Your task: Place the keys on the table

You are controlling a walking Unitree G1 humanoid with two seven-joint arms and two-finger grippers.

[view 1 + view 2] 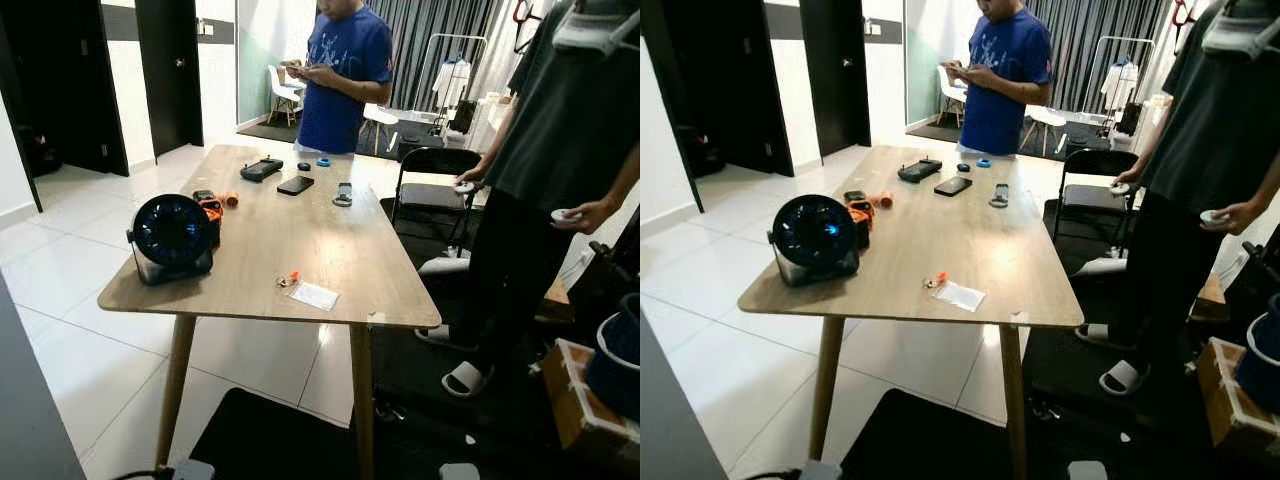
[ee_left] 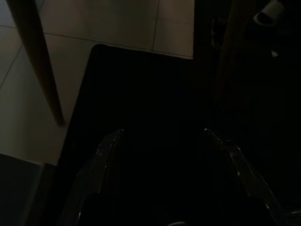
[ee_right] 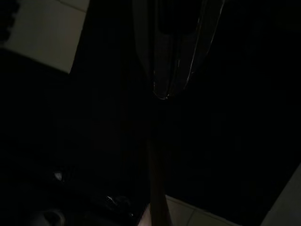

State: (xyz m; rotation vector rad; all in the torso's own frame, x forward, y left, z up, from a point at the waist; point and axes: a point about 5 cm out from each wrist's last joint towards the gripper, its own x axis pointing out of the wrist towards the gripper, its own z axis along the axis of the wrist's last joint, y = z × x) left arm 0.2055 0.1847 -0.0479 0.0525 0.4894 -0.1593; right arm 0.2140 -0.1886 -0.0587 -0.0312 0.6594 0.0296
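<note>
**Keys lie on the table's near edge; my arms hang low**

I stand before a light wooden table (image 1: 260, 240) on slim wooden legs. The keys (image 1: 288, 280), a small metal bunch with an orange tag, lie on the tabletop near the front edge, just beside a flat white card (image 1: 314, 295) and apart from everything else there. At the near left corner stands a round black desk fan (image 1: 171, 237), with a black and orange object touching its far side. Farther back lie a black phone (image 1: 295, 184), a black handheld controller (image 1: 261, 169) and a blue ring (image 1: 323, 161).

My left gripper (image 2: 162, 141) hangs over a black floor mat (image 2: 141, 84) beside one table leg (image 2: 37, 61); its two black fingers (image 2: 106, 155) stand well apart, with nothing between them. My right gripper (image 3: 164, 89) hangs in deep shade over the same dark floor; its fingers look pressed close together, though the dimness leaves me unable to tell for sure.

A person in a blue T-shirt (image 1: 345, 75) stands at the far end of the table. A second person in a dark grey shirt (image 1: 570, 120) stands to my right beside a black folding chair (image 1: 432, 185).
</note>
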